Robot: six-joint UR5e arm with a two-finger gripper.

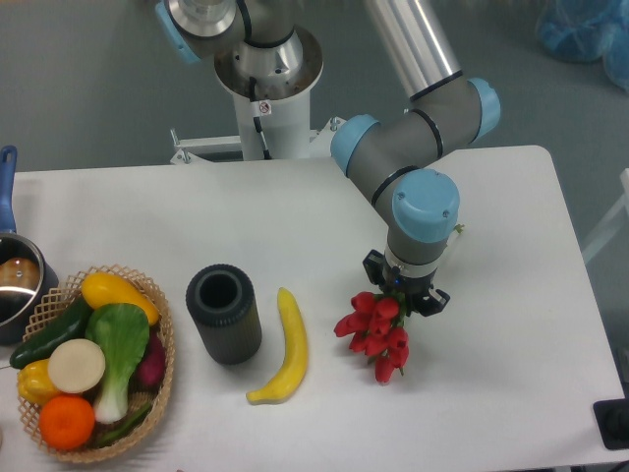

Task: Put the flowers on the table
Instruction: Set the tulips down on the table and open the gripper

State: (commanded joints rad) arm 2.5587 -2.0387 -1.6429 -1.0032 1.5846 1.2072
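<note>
Hovering over the right half of the desk [511, 246], the hand [404, 292] is pointing downward and seemingly gripping the flowers [377, 337] by their stems, though the wrist is hiding its fingertips, so I cannot tell how far the fingers are closed. Red blooms are spilling out toward 7 o'clock from the hand. A banana [283, 346] is lying at 9 o'clock from the flowers, with a black cylinder [224, 313] beyond it.
</note>
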